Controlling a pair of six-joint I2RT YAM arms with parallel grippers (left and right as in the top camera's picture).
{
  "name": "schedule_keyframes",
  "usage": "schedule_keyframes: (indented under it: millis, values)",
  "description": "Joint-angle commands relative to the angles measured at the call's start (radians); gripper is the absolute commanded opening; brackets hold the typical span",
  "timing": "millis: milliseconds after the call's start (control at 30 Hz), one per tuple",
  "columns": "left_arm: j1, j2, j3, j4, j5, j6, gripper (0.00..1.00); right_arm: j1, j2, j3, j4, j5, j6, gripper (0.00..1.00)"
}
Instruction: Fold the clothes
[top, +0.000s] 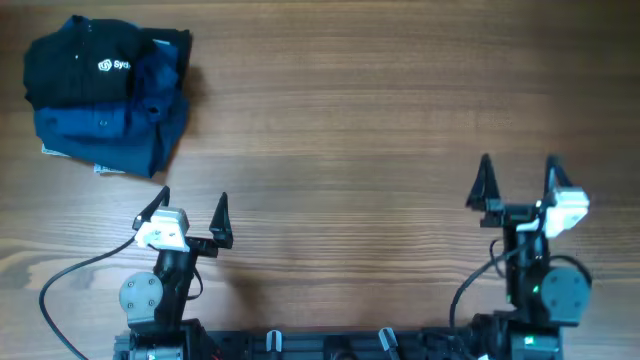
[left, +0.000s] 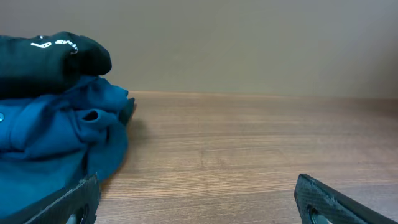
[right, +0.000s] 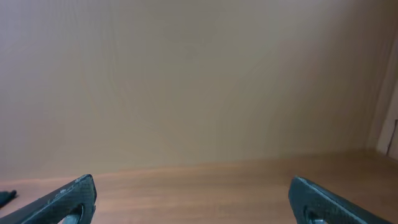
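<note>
I'm holding the left gripper (top: 192, 200) and right gripper (top: 518, 165) wide and empty, since the black shirt (top: 95, 62) is sitting, apparently folded, on the blue shirt (top: 115, 138) (far-left corner), well apart.

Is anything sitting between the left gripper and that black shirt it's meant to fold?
Nothing blocks it. The black shirt lies uncovered on top of a blue shirt, and only bare table separates both from the left gripper.
</note>
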Motion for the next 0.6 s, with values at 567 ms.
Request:
schedule_keyframes:
  millis: [567]
  values:
    - [0.006, 0.000, -0.006, 0.000, 0.009, -0.012, 1.00, 0.006, -0.225, -0.169, -0.222, 0.010, 0.089, 1.00]
